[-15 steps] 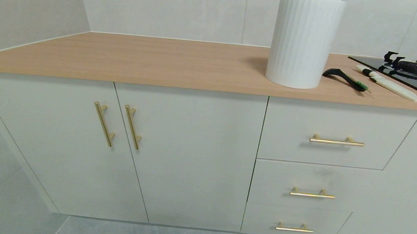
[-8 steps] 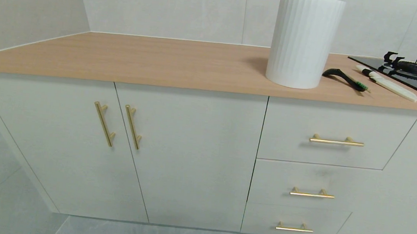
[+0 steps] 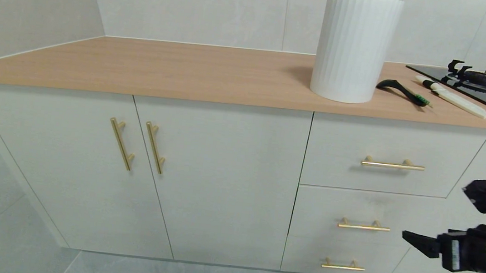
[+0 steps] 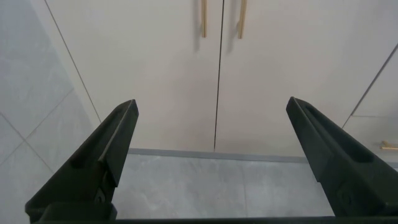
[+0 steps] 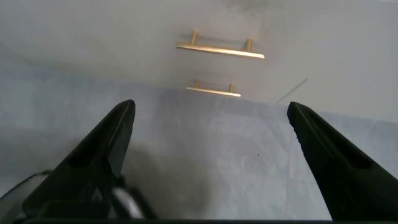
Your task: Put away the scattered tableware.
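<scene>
The tableware lies at the far right of the wooden surface [image 3: 186,70]. A white knife [image 3: 453,98] rests flat just in front of the edge of the black hob [image 3: 482,83]. Just left of it lies a black tool [image 3: 401,91] with a green tip. The tool's curved end is near the foot of a tall white ribbed canister [image 3: 353,48], which stands upright on the surface.

Below the surface, two cupboard doors [image 3: 138,175] are shut, their gold handles [image 3: 121,144] side by side. To the right of them is a stack of three shut drawers [image 3: 387,155], each with a gold bar handle.

The right gripper [image 5: 210,107] hangs low at the right, in front of the drawers and well below the surface, apart from the tableware. Its jaws are spread wide and hold nothing. Past them I can see two of the drawer handles [image 5: 221,48] and the grey floor [image 5: 205,155].

The left gripper [image 4: 211,102] faces the seam between the cupboard doors, close to the floor. Its jaws are also spread wide and empty.
</scene>
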Tool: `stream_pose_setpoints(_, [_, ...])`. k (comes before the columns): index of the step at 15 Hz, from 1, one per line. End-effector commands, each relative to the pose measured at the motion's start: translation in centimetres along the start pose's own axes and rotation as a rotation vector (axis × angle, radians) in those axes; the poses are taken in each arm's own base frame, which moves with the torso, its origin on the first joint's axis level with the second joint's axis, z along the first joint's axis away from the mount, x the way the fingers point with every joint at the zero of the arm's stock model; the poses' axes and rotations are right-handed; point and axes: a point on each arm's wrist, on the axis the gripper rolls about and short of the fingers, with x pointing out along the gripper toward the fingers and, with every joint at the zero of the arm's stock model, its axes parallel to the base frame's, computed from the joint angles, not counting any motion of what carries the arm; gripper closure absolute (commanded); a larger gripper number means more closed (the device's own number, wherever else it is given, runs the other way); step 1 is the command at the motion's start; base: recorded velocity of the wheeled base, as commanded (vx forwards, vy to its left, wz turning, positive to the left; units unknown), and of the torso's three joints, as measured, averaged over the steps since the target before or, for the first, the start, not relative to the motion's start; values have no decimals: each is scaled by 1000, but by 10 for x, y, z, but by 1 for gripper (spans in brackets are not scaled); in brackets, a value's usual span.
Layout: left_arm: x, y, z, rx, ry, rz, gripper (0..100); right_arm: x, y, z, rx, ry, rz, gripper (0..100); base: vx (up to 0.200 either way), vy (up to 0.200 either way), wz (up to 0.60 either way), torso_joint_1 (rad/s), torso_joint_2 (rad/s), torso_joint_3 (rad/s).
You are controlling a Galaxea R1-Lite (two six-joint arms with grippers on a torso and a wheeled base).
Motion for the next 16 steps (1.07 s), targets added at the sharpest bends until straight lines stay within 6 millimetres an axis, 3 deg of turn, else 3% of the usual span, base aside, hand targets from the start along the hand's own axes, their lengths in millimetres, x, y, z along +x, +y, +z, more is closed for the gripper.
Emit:
stream_pose_setpoints(1, [0, 0, 0, -1, 1, 1, 0, 90, 1, -20, -17, 144, -27, 0, 0, 0, 0, 0, 0, 0])
stream_pose_setpoints(9, [0, 0, 0, -1, 1, 1, 0, 150, -23, -42, 31, 77, -146, 0, 0, 0, 0, 0, 0, 0])
stream_pose_setpoints(16, [0, 0, 0, -1, 0, 1, 0, 182, -26, -53, 49, 32, -245, 0, 0, 0, 0, 0, 0, 0])
